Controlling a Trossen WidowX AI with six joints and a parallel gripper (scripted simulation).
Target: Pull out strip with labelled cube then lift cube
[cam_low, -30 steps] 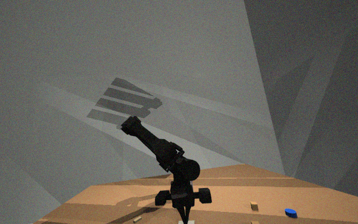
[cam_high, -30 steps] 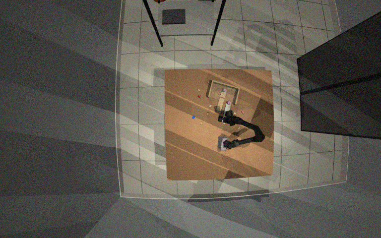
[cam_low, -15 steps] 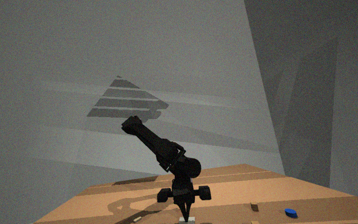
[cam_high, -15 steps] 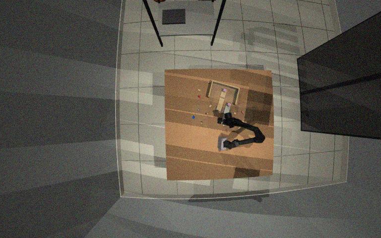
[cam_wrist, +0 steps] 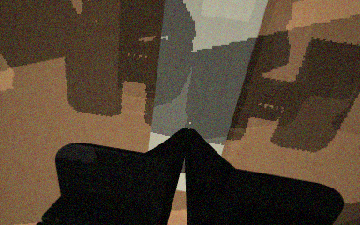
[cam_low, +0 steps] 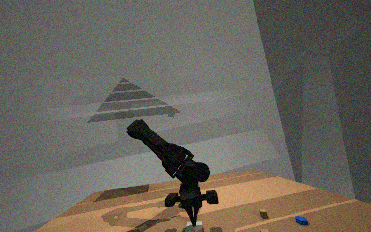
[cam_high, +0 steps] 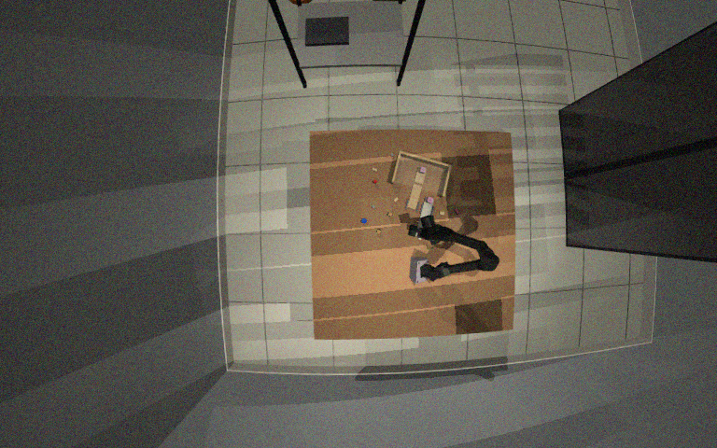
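Seen from above, the desk (cam_high: 345, 277) (cam_low: 291, 186) carries a blue disc (cam_high: 363, 220) (cam_low: 301, 220) towards its left side, with a tiny red piece (cam_high: 374, 181) farther up. Small wooden bits lie around them; one wooden block (cam_low: 263, 213) shows left of the disc in the exterior view.

Next comes a low wooden frame (cam_high: 425, 159), set at a slant, its side towards the arm open. A tan strip (cam_high: 414, 197) runs out through that side, and a line crosses it between its lower length and the part inside the frame. A pinkish cube (cam_high: 422, 170) sits at its far end. The black arm (cam_high: 465, 238) (cam_low: 156, 143) reaches from its mount near the middle of the desk, bending out to the right and back.

The claw (cam_high: 421, 229) (cam_low: 193, 224) (cam_wrist: 187, 134) points down over the near part of a whitish strip (cam_high: 427, 208) (cam_low: 196, 223) (cam_wrist: 206, 98), just right of the tan one. It is closed to a narrow point, its tips together, with nothing visible gripped. Whether the tips touch the strip cannot be told. A pink cube (cam_high: 430, 200) rests at the whitish strip's far end; the cubes' labels are too small to read. Well off to the right stands a dark cabinet (cam_high: 656, 166).
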